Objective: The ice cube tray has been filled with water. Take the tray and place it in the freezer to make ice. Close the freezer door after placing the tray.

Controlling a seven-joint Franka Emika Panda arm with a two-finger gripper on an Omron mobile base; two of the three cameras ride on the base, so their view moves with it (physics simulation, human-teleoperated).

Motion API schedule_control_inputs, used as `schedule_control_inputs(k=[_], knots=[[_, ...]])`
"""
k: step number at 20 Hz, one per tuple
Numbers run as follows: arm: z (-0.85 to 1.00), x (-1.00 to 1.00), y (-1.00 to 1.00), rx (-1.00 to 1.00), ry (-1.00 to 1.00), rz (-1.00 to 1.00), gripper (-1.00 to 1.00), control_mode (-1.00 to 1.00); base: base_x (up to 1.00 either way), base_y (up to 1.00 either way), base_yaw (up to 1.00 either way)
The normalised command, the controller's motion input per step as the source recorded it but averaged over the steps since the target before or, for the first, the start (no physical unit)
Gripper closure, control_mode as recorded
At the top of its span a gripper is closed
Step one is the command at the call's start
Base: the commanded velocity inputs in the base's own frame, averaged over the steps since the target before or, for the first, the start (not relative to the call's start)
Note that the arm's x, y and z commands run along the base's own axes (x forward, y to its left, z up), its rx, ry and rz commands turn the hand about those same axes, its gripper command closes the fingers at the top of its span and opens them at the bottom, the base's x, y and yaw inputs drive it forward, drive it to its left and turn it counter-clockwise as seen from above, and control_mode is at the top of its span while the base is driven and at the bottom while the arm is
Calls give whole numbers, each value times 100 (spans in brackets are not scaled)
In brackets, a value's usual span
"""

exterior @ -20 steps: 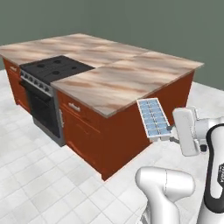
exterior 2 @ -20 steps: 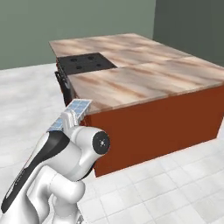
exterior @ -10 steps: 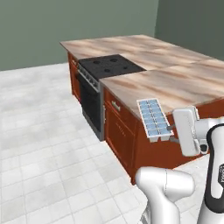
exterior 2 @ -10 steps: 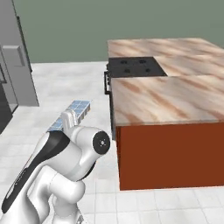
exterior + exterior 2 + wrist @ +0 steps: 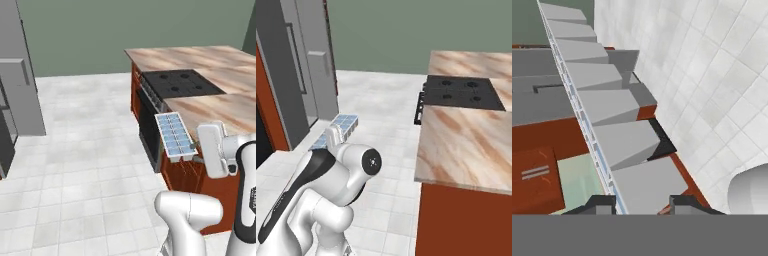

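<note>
Grey freezer [image 5: 17,85] stood at 9 to 10 o'clock in left base view, its freezer door [image 5: 318,75] with the recessed niche at 10 o'clock in right base view; wood-topped island [image 5: 220,107] with black cooktop [image 5: 181,83] sat at 2 o'clock. Gripper [image 5: 643,202] was clamped narrow on the ice cube tray [image 5: 174,135], held off the floor just left of the hand, near center-right at 4 o'clock.
</note>
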Motion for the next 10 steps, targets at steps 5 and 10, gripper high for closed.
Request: schedule_control_inputs(k=[5, 10], knots=[[0, 0, 0, 0, 0, 0, 100, 100, 100, 0, 29], [0, 0, 0, 0, 0, 0, 100, 100, 100, -6, 25]])
